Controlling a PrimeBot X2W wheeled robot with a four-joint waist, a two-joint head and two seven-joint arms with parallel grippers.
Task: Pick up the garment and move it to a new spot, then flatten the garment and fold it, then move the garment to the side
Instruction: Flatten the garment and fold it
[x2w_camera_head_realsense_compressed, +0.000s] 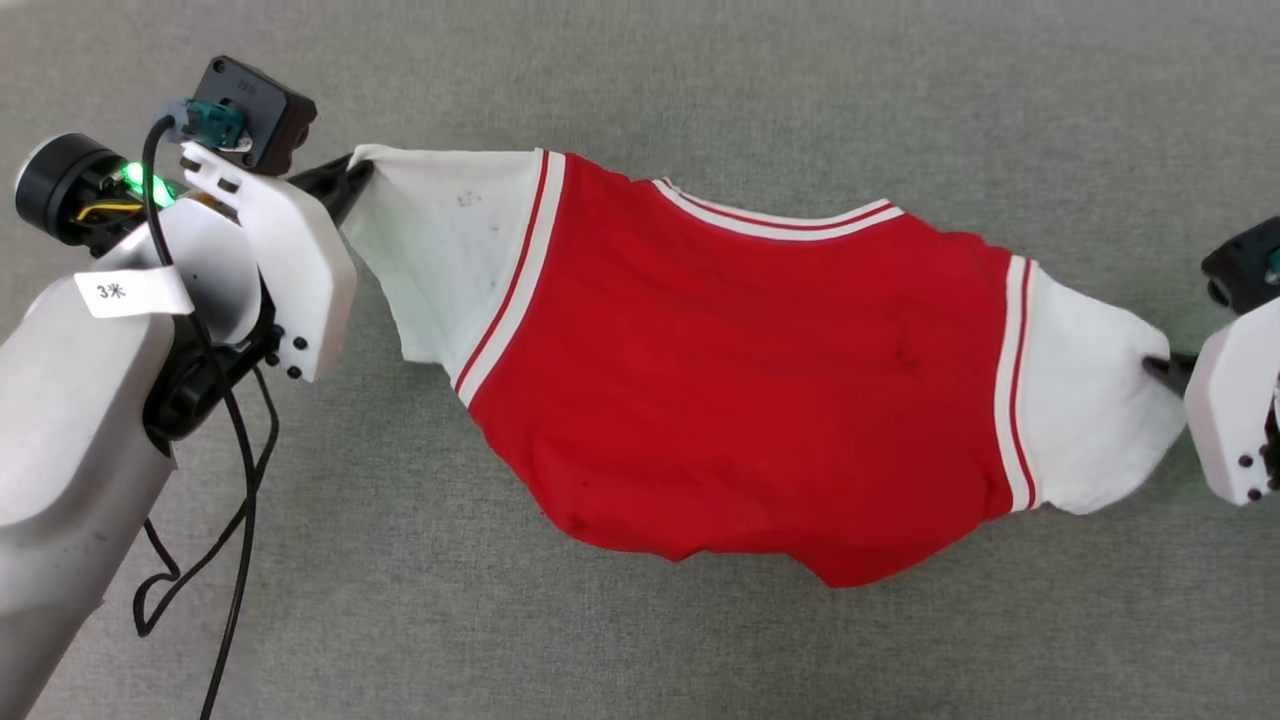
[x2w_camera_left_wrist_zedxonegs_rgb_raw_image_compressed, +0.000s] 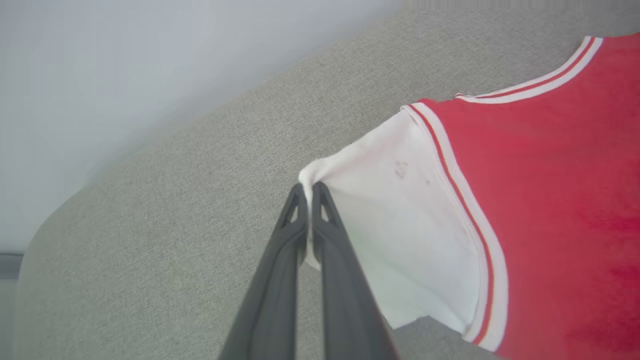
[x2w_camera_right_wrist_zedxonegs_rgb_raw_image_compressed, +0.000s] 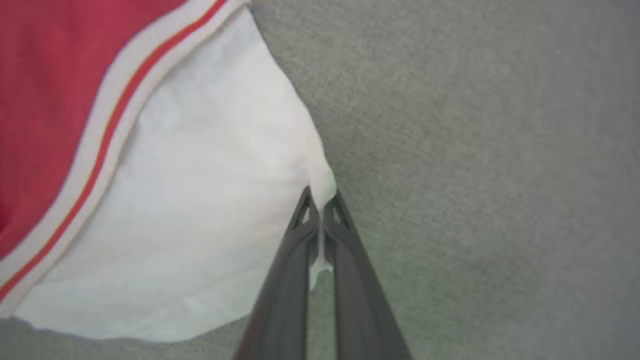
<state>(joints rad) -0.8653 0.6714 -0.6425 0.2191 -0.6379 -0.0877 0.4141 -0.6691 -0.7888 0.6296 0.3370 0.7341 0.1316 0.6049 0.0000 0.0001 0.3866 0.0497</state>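
The garment (x2w_camera_head_realsense_compressed: 740, 370), a red T-shirt with white sleeves and red-white stripe trim, hangs stretched between both grippers above the grey surface, its plain side up and its lower body sagging. My left gripper (x2w_camera_head_realsense_compressed: 352, 178) is shut on the tip of the white sleeve at the upper left; in the left wrist view the fingers (x2w_camera_left_wrist_zedxonegs_rgb_raw_image_compressed: 330, 235) pinch the sleeve cloth (x2w_camera_left_wrist_zedxonegs_rgb_raw_image_compressed: 400, 220). At the right edge my right gripper (x2w_camera_head_realsense_compressed: 1160, 368) is shut on the other white sleeve; the right wrist view shows sleeve cloth (x2w_camera_right_wrist_zedxonegs_rgb_raw_image_compressed: 200, 200) clamped between the fingers (x2w_camera_right_wrist_zedxonegs_rgb_raw_image_compressed: 345, 235).
A grey fabric-covered surface (x2w_camera_head_realsense_compressed: 640, 640) lies under everything. A black cable (x2w_camera_head_realsense_compressed: 240, 480) dangles from the left arm. In the left wrist view the surface's rounded edge (x2w_camera_left_wrist_zedxonegs_rgb_raw_image_compressed: 150, 145) borders a pale wall.
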